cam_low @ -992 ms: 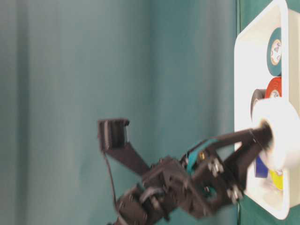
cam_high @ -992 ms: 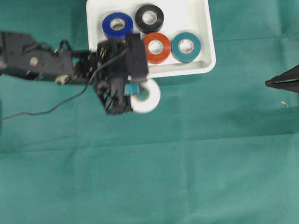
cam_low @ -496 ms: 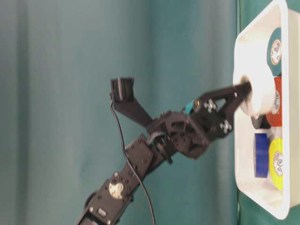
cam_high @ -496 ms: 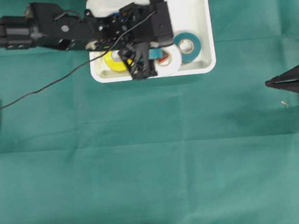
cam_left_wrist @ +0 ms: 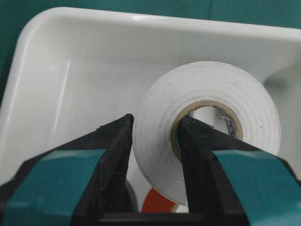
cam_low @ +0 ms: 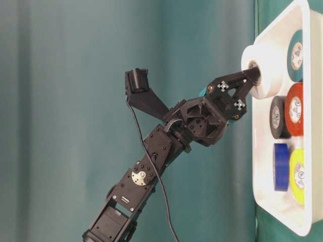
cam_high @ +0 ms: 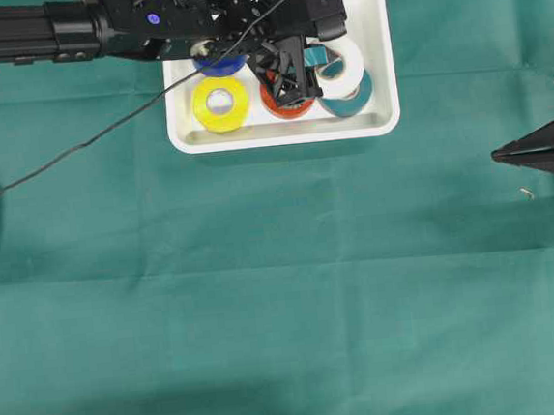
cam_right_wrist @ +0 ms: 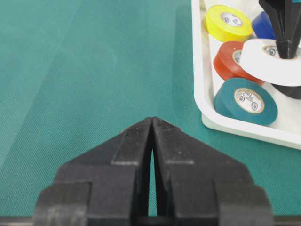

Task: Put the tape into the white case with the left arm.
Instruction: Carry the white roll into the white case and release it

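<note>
The white tape [cam_high: 344,66] hangs over the right half of the white case [cam_high: 281,137], above the teal roll [cam_high: 357,98]. My left gripper [cam_high: 327,62] is shut on the tape's wall, one finger in the core and one outside. The wrist view shows this grip [cam_left_wrist: 155,123] on the tape [cam_left_wrist: 211,94], with the case wall [cam_left_wrist: 70,52] behind. From table level the tape [cam_low: 267,70] sits raised off the case floor [cam_low: 262,166]. My right gripper [cam_high: 496,155] rests shut at the right edge, holding nothing [cam_right_wrist: 152,120].
Inside the case lie a yellow roll [cam_high: 219,104], a blue roll [cam_high: 221,65], an orange roll [cam_high: 283,105] and a black roll [cam_low: 276,117]. The left arm [cam_high: 48,33] spans the back left. Green cloth [cam_high: 285,294] covers the table.
The left arm has carried the white tape from the cloth in front of the case, over the near rim, to above the case's right half. The right gripper has not moved.
</note>
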You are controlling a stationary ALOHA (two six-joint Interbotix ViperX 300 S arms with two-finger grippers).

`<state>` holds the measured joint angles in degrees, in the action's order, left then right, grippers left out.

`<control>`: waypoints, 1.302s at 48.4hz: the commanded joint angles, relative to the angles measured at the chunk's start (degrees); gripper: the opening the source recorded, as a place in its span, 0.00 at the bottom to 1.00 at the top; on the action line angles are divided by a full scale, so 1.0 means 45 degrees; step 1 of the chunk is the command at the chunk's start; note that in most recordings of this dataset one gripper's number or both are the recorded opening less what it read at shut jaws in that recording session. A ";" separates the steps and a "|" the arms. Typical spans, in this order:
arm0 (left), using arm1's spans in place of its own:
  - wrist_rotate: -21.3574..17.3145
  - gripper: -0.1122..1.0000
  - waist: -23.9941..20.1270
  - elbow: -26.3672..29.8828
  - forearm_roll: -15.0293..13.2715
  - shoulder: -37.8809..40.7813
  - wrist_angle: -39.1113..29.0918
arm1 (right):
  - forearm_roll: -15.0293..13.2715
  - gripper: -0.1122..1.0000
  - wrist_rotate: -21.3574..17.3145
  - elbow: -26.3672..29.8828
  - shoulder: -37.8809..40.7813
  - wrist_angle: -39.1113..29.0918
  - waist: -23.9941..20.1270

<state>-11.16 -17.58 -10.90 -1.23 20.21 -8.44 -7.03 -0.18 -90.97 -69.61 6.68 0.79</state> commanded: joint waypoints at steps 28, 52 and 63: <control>0.0117 0.82 -0.0059 0.0117 0.0020 -0.0508 0.0254 | -0.0020 0.02 0.0000 0.0137 0.0078 0.0137 0.0020; 0.0059 0.95 0.0020 -0.0977 0.0000 -0.1797 0.0273 | -0.0020 0.02 0.0000 0.0137 0.0059 0.0156 0.0000; 0.0059 0.95 0.0527 -0.1914 0.0000 -0.2930 0.0625 | -0.0020 0.02 0.0000 0.0117 0.0059 0.0156 0.0000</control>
<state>-10.99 -16.17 -19.34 -1.23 10.72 -6.94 -7.12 -0.18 -90.97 -69.61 6.68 0.79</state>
